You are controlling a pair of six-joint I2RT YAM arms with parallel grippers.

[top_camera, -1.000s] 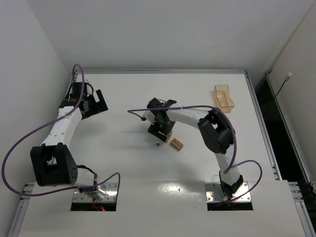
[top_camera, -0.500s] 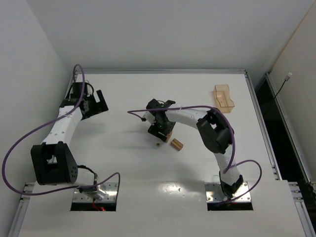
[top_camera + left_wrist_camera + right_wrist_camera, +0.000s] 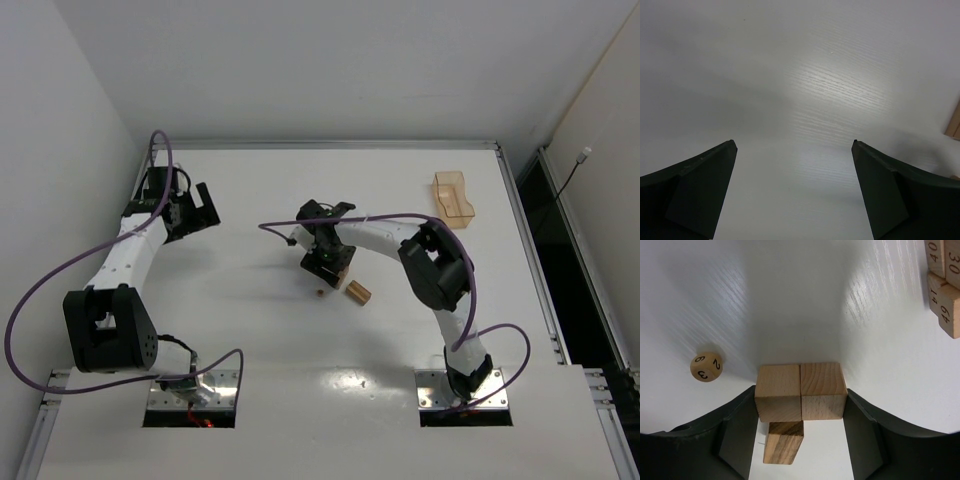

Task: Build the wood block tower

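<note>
Top external: the table (image 3: 250,340) has its work at mid-field. The right arm (image 3: 400,240) reaches far and left from its base to the centre. The left arm (image 3: 130,255) sits at the far left, well apart from every block. We judge it is kept out of the way so the centre belongs to the right arm. The box (image 3: 453,195) stands far right, well apart, and is no obstacle.

The left gripper (image 3: 200,208) has its jaws wide apart with nothing between them. Left wrist view shows only bare table there.

The right gripper (image 3: 328,262) hangs low over mid-table. Right wrist view: its fingers (image 3: 735,435) flank a pair of plain blocks (image 3: 801,390) lying side by side and touching. We see no gap between the pads and the pair's outer faces, but we cannot tell whether they clamp or only sit flush. We judge the straddle is meant to take both blocks as one layer, pressing the seam shut.

The numbered blocks (image 3: 357,292) lie just near-right of this gripper, apart from the pair. They are probably stock or the tower's start.

A third block (image 3: 783,441) sits deeper in the jaws, toward the palm, touching one block of the pair. It is narrower than the pair, so it should not stop the jaws. It could be nudged on a lift.

The die (image 3: 706,366) rests beside one finger, apart from it, just near of the gripper in top external. A brush would roll it.
</note>
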